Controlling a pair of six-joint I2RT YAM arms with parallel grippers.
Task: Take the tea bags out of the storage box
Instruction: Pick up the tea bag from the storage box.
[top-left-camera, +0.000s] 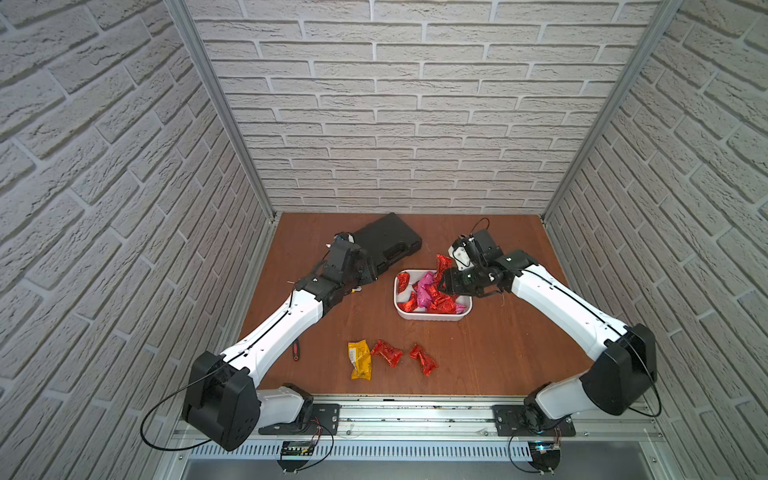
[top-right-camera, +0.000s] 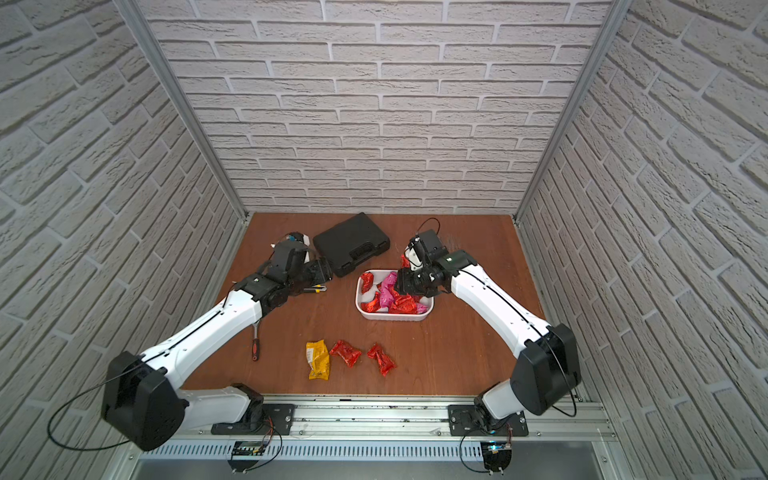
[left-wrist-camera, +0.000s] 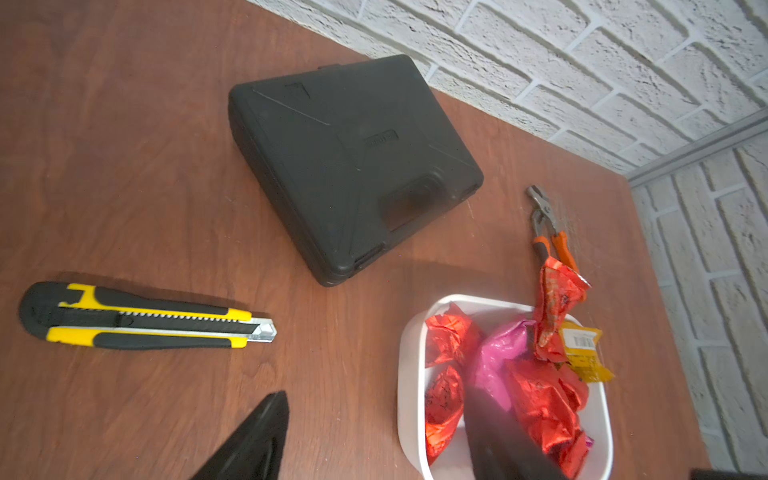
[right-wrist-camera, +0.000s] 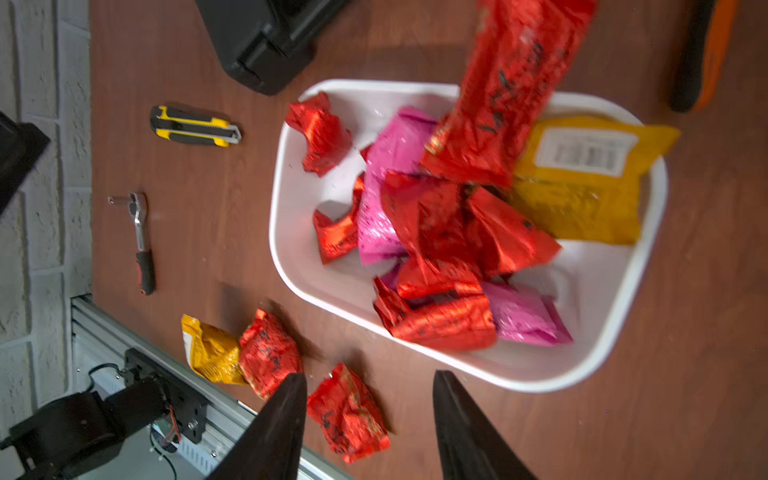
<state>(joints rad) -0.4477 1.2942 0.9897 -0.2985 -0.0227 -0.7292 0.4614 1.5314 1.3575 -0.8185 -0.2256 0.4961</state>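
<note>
Brick-patterned walls (top-left-camera: 415, 124) close in a brown desk (top-left-camera: 498, 353). Near its middle sits the box (top-left-camera: 432, 316), heaped with red and pink tea bags (top-left-camera: 441, 304). Toward the front, 3 loose bags (top-left-camera: 387, 353) lie on the desk, 1 yellow and 2 red. Over the box hangs the right gripper (right-wrist-camera: 370, 376), fingers apart with nothing between them. The left gripper (left-wrist-camera: 378, 395) is spread and empty too, to the left of the box. Both top views lose a yellow bag (right-wrist-camera: 582, 178) in the box under the right gripper; both wrist views show it. At the far rim a red bag (left-wrist-camera: 557, 299) stands on end (what props it, I cannot tell). Only the wrist views show the pliers (left-wrist-camera: 548, 232) behind the box. A case (top-right-camera: 351, 243) lies at the back, a knife (left-wrist-camera: 145, 318) near it.
</note>
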